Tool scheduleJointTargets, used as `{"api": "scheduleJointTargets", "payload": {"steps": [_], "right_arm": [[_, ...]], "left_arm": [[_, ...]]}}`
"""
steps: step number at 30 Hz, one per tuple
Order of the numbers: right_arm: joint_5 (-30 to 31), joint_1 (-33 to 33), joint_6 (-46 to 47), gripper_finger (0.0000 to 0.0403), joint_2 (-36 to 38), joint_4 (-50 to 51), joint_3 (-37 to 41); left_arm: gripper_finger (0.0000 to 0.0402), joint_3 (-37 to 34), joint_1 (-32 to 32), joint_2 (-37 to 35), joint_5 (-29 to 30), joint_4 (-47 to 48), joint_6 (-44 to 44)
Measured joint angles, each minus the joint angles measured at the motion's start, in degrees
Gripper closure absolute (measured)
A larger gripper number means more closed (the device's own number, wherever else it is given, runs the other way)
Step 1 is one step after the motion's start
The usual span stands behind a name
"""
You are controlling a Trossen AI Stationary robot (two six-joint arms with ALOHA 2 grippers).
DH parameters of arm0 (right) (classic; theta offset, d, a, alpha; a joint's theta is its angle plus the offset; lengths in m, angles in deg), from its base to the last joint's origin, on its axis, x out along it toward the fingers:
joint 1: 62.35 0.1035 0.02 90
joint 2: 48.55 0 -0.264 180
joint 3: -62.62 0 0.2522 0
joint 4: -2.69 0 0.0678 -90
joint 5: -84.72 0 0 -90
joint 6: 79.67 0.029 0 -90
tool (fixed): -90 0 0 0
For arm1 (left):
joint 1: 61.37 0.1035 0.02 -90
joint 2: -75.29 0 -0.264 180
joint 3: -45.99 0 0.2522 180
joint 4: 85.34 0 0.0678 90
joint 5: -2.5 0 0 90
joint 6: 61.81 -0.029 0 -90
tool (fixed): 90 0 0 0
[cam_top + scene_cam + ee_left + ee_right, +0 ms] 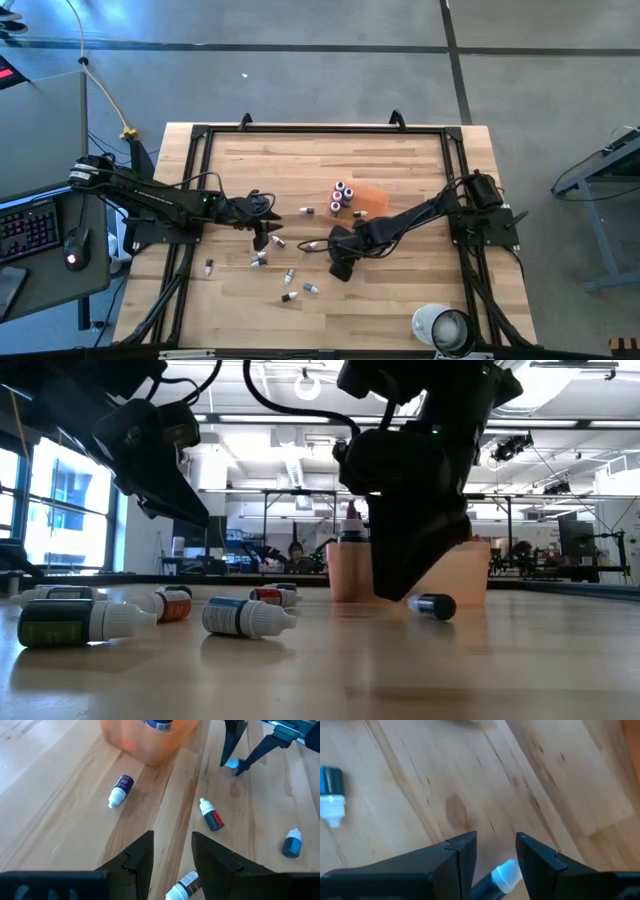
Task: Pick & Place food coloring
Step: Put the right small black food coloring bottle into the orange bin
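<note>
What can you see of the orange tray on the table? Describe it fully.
The orange tray is a translucent, plastic-looking rectangular container with low upright walls. It sits flat on the wooden table, past its middle on the right arm's side. Four small bottles stand upright, clustered at the end nearer the left arm; the rest looks bare. Neither claw touches it.

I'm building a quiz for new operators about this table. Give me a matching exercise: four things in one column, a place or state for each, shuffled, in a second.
Things:
1. orange tray
2. white roll
3. right tool
4. purple-labelled bottle

Places or states:
A. at the table's near right corner
B. straddling a blue-capped bottle
C. lying on its side on the wood
D. holding upright bottles

Pairs: 1-D, 2-A, 3-B, 4-C
</note>
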Motion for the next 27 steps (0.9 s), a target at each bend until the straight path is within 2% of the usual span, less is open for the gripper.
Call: {"api": "scheduleJointTargets", "payload": {"steps": [5, 10, 14, 21, 23, 27], "right_arm": [[-0.25, 0.62, 0.76, 0.0273, 0.0, 2.28, -0.02], [-0.03, 0.5, -3.53, 0.0273, 0.43, 2.57, -0.02], [-4.17, 0.05, 0.73, 0.0274, 2.74, 2.5, -0.02], [-5.62, 0.17, 1.66, 0.0274, 5.9, 4.04, -0.11], [-6.14, 0.17, -4.27, 0.0274, 5.81, 3.89, -0.06], [-4.38, 0.26, -23.94, 0.0274, 5.47, 1.75, -0.03]], "left_arm": [[0.027, 0.0, 0.0, 0.0, 0.05, 0.0, -0.15], [0.027, 0.0, 0.0, 0.0, 0.07, -0.02, -0.13], [0.027, 0.0, 0.0, 0.0, 0.09, -0.04, 0.04], [0.027, 0.0, 0.0, 0.0, 0.11, -0.07, 0.07], [0.027, 0.0, 0.0, 0.0, 0.11, -0.07, 0.07], [0.027, 0.0, 0.0, 0.0, 0.16, -0.11, 0.07]]}}
